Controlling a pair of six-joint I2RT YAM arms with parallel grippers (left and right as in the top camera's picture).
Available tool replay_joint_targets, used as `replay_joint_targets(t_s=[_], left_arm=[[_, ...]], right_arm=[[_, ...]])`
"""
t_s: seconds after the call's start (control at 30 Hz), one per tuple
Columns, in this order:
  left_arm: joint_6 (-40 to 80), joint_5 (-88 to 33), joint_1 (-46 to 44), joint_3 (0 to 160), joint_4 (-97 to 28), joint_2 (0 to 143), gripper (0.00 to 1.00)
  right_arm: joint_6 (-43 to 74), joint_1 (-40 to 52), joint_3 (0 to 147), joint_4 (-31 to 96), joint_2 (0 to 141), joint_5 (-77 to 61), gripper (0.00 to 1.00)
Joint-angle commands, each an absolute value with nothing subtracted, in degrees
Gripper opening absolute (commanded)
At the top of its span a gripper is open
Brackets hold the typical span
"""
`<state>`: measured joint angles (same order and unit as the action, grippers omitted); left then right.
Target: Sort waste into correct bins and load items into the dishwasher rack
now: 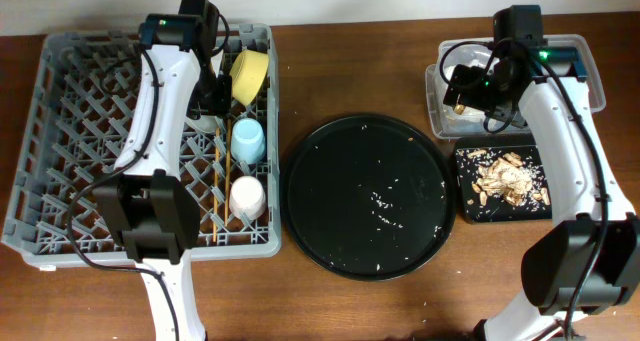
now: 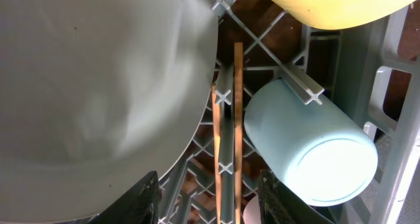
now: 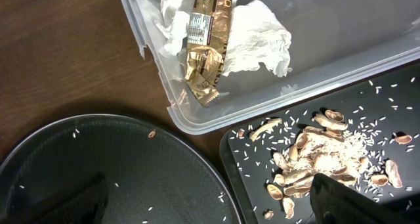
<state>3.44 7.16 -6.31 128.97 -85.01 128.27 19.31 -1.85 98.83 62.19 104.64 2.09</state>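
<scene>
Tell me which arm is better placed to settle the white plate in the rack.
Left, I judge. The left claw sits open over the dishwasher rack, close beside the white plate. The right claw is far away, above the clear tub and the black scrap tray.

Print on the gold-brown wrapper (image 3: 209, 46) is illegible.

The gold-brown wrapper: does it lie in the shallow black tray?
No, the gold-brown wrapper lies in the clear plastic tub, with the crumpled white napkins.

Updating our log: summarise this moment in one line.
left gripper: over rack; right gripper: by tub; wrapper, napkins: tub; scraps: black tray
</scene>
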Motion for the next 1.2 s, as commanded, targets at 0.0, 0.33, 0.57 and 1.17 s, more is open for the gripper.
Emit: replay_joint_targets(t_s=[0.0,0.33,0.57,1.17], left_arm=[[3.0,7.7,-6.2,131.4,-87.0,127.8,0.48],[3.0,-0.3,-6.4,143.0,-87.7,115.2,0.48],[3.0,-0.4,-6.3,143.0,-88.8,107.6,0.99],[3.0,-0.4,-6.3,143.0,-88.8,107.7,0.99]], right_arm=[[19.6,-2.0,98.8,62.2,104.9,2.0,0.98],[19.6,-2.0,98.8,62.2,104.9,2.0,0.99],[19.6,-2.0,98.8,62.2,104.9,2.0,0.99],[6.4,7.0,92.7,49.3,82.1,9.4,0.99]])
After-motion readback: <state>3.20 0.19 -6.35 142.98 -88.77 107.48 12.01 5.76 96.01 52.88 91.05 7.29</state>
